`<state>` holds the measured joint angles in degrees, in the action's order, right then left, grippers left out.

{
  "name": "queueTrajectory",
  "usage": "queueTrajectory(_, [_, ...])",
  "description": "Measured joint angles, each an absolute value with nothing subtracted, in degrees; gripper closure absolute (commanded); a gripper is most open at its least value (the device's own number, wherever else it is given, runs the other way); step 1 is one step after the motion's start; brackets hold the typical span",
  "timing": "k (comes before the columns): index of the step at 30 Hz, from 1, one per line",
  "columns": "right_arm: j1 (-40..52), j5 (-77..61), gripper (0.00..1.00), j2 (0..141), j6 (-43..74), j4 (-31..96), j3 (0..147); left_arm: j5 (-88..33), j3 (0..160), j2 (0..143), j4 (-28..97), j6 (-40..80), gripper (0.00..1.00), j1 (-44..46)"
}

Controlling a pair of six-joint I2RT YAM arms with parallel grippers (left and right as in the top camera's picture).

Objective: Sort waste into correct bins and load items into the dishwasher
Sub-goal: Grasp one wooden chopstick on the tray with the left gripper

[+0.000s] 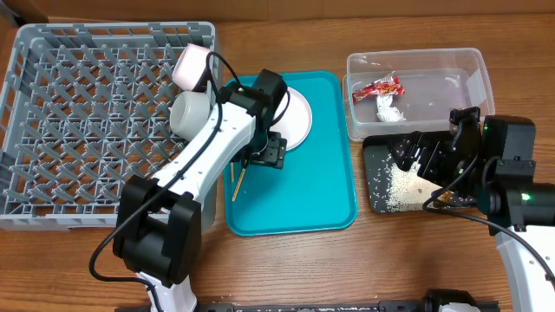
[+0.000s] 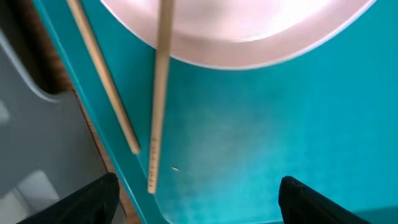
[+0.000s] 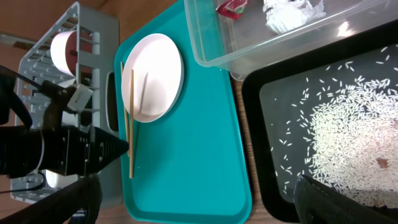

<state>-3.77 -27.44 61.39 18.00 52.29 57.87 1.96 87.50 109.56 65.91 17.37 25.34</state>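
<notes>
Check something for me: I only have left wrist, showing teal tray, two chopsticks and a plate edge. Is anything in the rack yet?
Observer: Yes. The grey dish rack holds three dishes along the wall nearest the teal tray: a pale pink bowl, a white bowl and another white dish.
Operator: And the wrapper and the paper?
Observer: Both are binned. The red wrapper and the paper wad lie inside the clear tub.
</notes>
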Motion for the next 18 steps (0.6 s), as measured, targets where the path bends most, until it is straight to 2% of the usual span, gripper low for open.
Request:
queueTrajectory(4, [-3.8,-27.4,0.0,61.4,18.0,52.3,57.9,3.9,86.0,109.5,60.6,16.3,0.22,24.9])
queueTrajectory(6, [-3.8,-27.4,0.0,61.4,18.0,52.2,57.9,4.8,83.1,109.6,55.4,16.1,0.29,24.9])
queueTrajectory(8, [-3.7,-27.4,0.0,61.4,18.0,52.2,57.9,5.3,80.2,109.6,51.2,15.7,0.31,24.9])
queueTrajectory(18, [-3.8,-27.4,0.0,61.4,18.0,52.3,57.9,6.5,70.7,109.6,39.7,12.7,0.57,24.9])
